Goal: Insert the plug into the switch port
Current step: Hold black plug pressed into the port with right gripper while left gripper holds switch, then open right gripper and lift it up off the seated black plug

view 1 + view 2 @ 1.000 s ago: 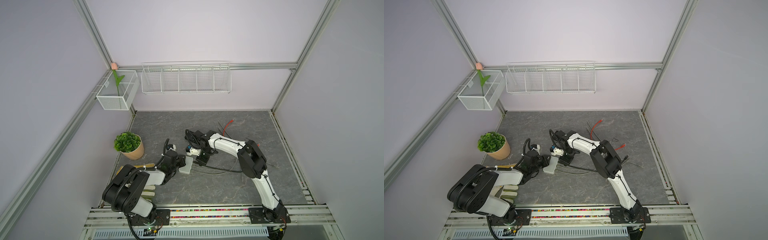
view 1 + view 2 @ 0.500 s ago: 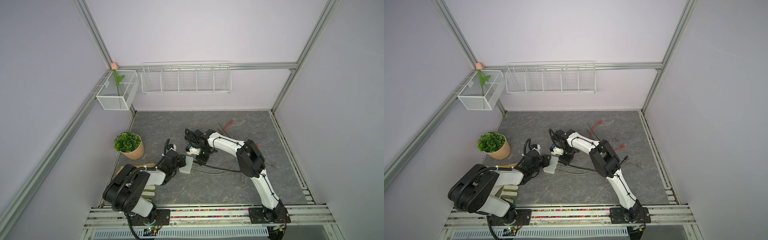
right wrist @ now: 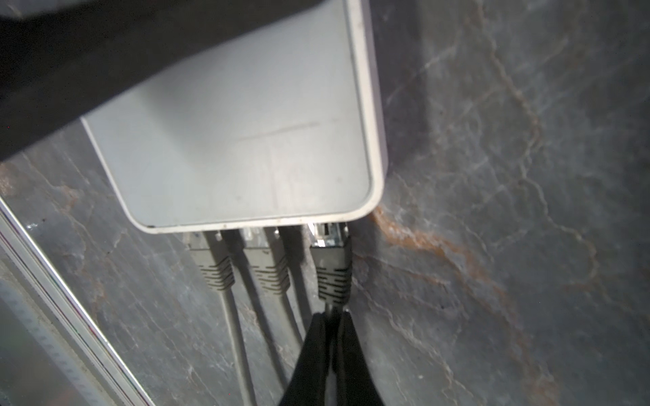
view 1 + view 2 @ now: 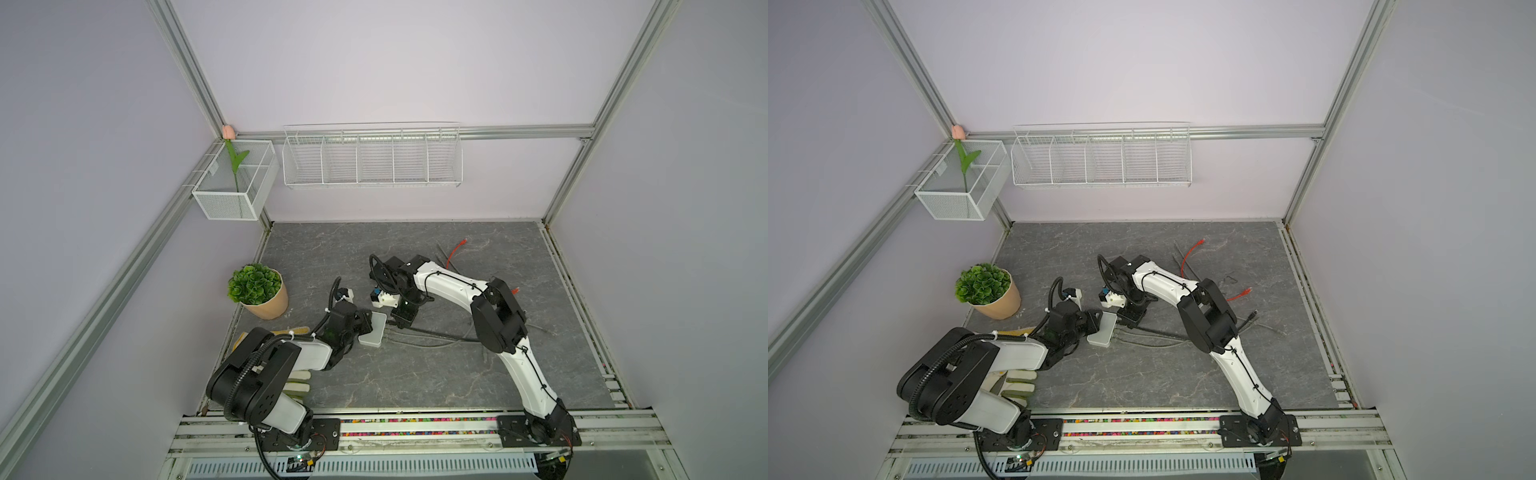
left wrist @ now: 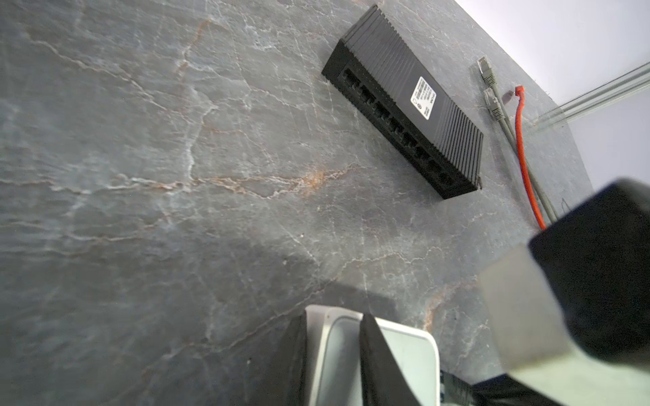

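The white switch (image 4: 372,330) (image 4: 1102,330) lies on the dark mat, and my left gripper (image 4: 362,325) (image 5: 332,323) is shut on its edge, one finger on each face. In the right wrist view the switch (image 3: 246,140) shows its port side. The black plug (image 3: 332,260) sits at the end port with its clear tip still showing outside. My right gripper (image 3: 332,316) (image 4: 400,325) is shut on the black cable just behind the plug's boot. Two grey plugs (image 3: 211,256) (image 3: 267,260) sit in the neighbouring ports.
A black switch (image 5: 404,102) lies further back on the mat, hidden under the right arm in both top views. Loose grey cables (image 5: 492,91) and a red cable (image 5: 524,147) (image 4: 455,251) lie behind it. A potted plant (image 4: 257,291) stands left, and a glove (image 4: 297,382) lies by the left arm.
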You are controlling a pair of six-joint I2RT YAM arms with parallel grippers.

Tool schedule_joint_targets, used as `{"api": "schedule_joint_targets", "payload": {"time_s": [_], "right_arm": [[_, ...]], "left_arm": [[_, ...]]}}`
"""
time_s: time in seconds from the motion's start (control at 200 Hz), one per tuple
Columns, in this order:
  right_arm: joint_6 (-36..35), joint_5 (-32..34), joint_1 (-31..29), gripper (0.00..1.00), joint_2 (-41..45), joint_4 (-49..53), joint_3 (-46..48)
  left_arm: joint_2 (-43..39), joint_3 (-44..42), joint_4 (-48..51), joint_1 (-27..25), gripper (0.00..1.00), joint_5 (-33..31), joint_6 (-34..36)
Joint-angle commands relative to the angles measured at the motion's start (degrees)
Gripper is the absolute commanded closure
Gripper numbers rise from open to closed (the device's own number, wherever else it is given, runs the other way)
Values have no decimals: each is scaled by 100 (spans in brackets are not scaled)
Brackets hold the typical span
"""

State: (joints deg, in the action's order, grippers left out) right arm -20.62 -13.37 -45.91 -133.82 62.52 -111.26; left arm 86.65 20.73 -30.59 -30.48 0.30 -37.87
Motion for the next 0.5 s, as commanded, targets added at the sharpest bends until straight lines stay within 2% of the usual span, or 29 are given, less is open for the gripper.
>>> {"api": "schedule_joint_targets", "payload": {"time_s": [0.0, 0.15, 0.285, 0.495], "right_arm": [[-151, -1212, -209, 91, 5, -2361, -406], [-179, -1084, -184, 89, 283, -2519, 114], [-167, -1026, -154, 86, 409, -2606, 396], [-157, -831, -122, 69, 582, -2614, 676]], "left_arm": [[-108, -76, 1067, -525, 75, 1480, 41], [-621, -77, 1581, -14, 75, 1449, 189], [-836, 316, 2295, 129, 72, 1138, 411], [-897, 695, 2633, 471, 67, 1030, 596]]}}
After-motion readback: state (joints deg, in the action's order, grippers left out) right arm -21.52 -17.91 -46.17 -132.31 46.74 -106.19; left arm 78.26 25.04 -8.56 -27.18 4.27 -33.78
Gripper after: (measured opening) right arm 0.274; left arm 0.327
